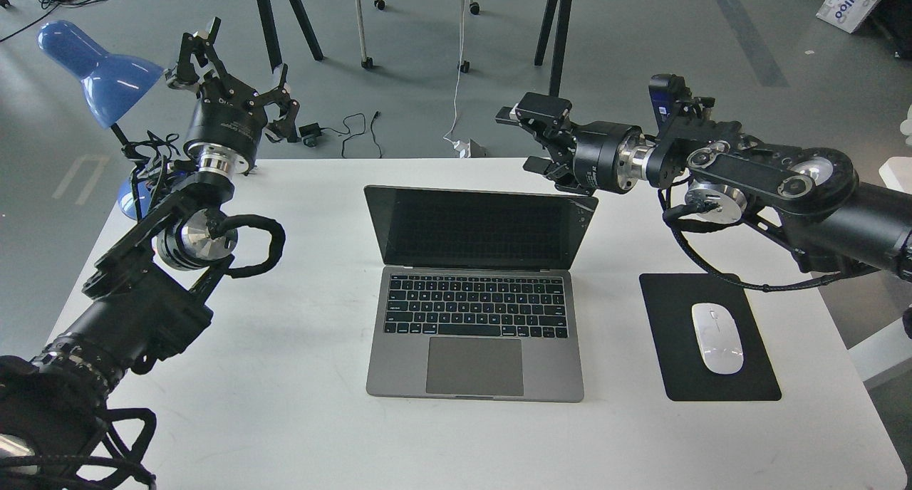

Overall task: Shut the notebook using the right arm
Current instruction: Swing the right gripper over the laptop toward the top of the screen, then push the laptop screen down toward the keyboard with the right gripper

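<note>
notebook (476,294): mid-table, lid raised and leaning away from me, dark screen facing me, black keys and large trackpad showing, space-grey body
notebook edges: base runs square to the near table edge; top right lid corner sits just below the right gripper, and I can't tell if they touch
right arm (776,191): comes in from the right, reaches leftward above the table's far right part
right gripper (527,142): fingers spread apart, nothing between them, pointing left, just above and behind the lid's right corner
left arm (142,290): comes in from lower left, wrist bent upward
left gripper (239,66): released, fingers splayed, empty, raised over the far left table corner beside the blue lamp (100,73)
open room: bare white table (285,404) left of the notebook and in front of it; narrow strip between notebook and mouse pad
mouse pad (670,333): black, right of the notebook, apart from it
mouse pad holds: white mouse (717,337), lying lengthwise
table edges: lamp at the far left corner; pad's near edge well inside the near rim
floor beyond: cables, chair legs
</note>
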Tool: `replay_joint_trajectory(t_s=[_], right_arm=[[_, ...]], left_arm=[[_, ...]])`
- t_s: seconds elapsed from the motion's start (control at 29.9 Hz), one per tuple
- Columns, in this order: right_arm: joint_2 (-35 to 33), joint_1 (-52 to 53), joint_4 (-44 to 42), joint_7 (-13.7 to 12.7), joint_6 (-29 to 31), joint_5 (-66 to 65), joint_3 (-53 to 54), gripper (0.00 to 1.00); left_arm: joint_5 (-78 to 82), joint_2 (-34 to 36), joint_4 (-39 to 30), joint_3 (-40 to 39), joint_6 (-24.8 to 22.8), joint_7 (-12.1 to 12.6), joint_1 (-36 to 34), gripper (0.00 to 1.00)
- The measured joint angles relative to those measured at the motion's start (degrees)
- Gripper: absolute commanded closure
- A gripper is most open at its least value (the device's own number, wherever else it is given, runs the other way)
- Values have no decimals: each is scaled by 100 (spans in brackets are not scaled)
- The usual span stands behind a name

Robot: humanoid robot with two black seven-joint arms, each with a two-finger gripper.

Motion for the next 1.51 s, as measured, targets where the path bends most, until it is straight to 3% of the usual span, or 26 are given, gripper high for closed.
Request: replay_joint_trajectory(t_s=[0.97, 1.51], right_arm=[[40, 76, 1289, 8, 122, -1572, -968, 0], [122, -213, 1511, -9, 62, -1905, -1722, 0]], left_arm=[[0, 0, 9, 0, 8, 0, 0, 0], [0, 3, 9, 0, 9, 0, -4, 0]])
